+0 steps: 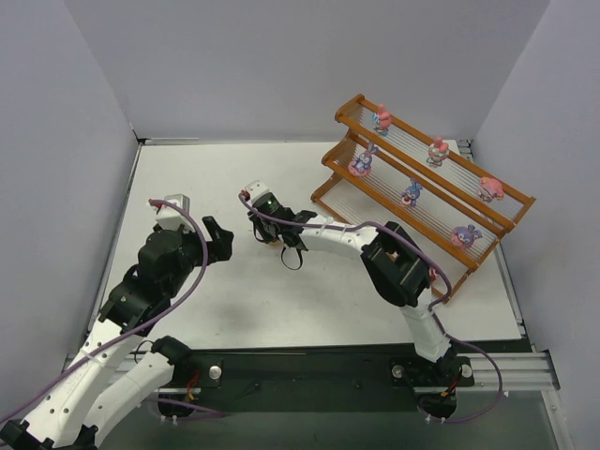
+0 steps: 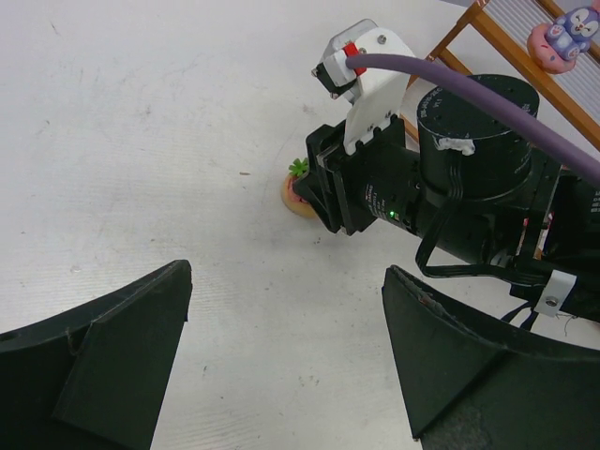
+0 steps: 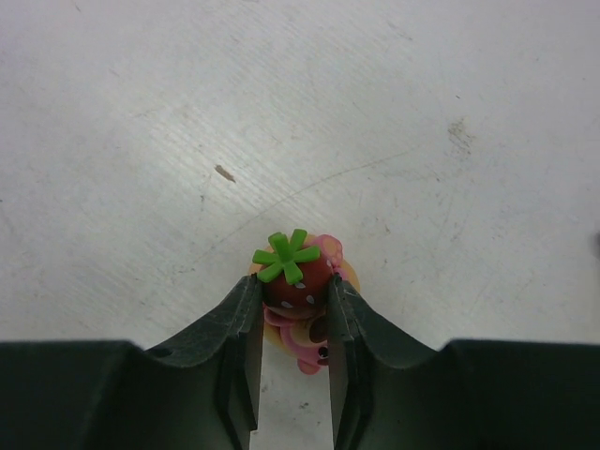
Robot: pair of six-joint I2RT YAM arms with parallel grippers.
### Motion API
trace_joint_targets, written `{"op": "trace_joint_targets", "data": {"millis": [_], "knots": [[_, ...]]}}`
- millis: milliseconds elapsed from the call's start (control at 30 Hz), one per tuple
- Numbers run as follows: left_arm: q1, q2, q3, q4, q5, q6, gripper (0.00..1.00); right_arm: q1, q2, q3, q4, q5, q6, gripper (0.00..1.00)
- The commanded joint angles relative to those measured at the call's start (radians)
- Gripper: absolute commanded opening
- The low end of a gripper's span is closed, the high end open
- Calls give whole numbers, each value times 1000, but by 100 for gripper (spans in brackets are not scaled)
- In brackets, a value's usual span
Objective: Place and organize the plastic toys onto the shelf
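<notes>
Right wrist: strawberry toy (image 3: pixel 296 281) within right gripper (image 3: pixel 292 298)

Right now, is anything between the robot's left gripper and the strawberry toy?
Nothing, just bare table. The left wrist view shows it between the open left gripper and the strawberry toy pinched by the right gripper.

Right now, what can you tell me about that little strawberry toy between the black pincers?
The strawberry toy is a tiny, glossy plastic figurine. It has a red berry with pale seeds and a green star-shaped leaf on top, over a pink body with a round pinkish base. It appears to be held just above the white table. The right gripper pinches its red part, with one black finger on each side.
</notes>
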Motion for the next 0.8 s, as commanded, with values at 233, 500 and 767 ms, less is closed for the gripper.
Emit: {"op": "trace_joint_targets", "data": {"millis": [233,500,767], "knots": [[15,-14,19,13,2,7,93,-162,-239,-184,37,196,-110,0],[21,-3,17,16,13,9,93,-266,-279,-246,96,288,-228,0],[22,9,25,15,13,10,93,-311,-225,-246,146,305,-251,0]]}}
